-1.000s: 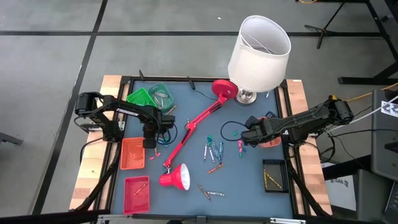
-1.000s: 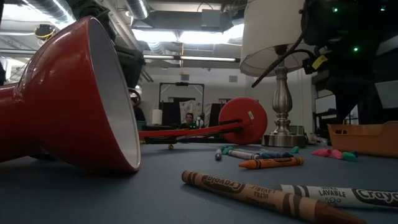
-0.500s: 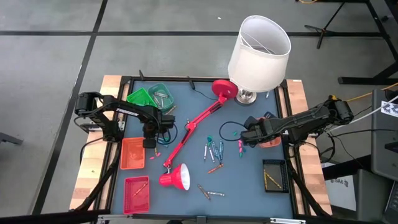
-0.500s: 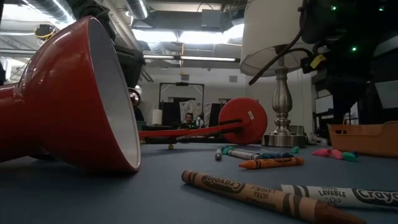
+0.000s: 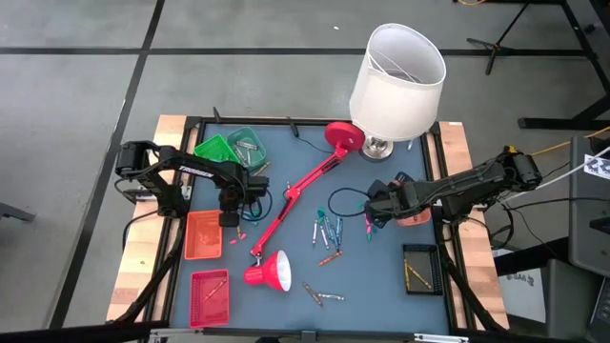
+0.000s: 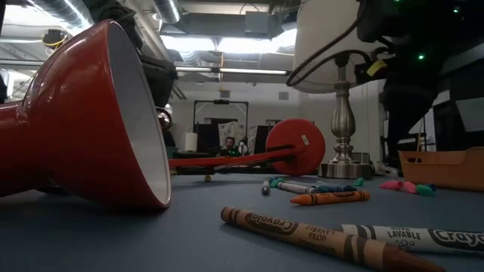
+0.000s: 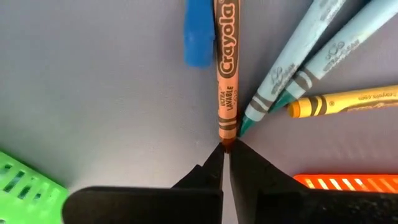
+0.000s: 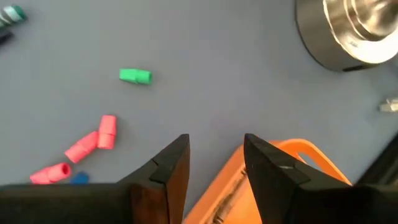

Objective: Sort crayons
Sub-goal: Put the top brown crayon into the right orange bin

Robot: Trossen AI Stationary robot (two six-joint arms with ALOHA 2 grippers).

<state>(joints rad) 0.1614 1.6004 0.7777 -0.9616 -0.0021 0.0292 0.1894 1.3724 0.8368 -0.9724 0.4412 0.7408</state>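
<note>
orange crayon [image 7: 226, 74] tip sits pinched in the left gripper [image 7: 226, 163] beside the orange bin [image 5: 203, 234]. right gripper [image 8: 214, 163] hangs open near pink bits [image 8: 81, 149]. a dozen-odd crayons [image 5: 327, 232] lie unsorted mid-table; bins hold only a few, so most sorting remains.

L pincer [image 7: 225, 163] pinched closed; R pincer [image 8: 214, 155] spread apart.

**Grey floor outside, lit ceiling beyond the table**

From above, a grey floor [image 5: 86, 86] crossed by dark seams fills the upper left of the frame, with a black stand's legs [image 5: 505, 43] at the upper right. The level view looks into a room with bright ceiling lights [image 6: 227, 44] at top centre, a dark doorway frame [image 6: 219, 121] mid-frame, and a seated person [image 6: 229, 146] below it.
</note>
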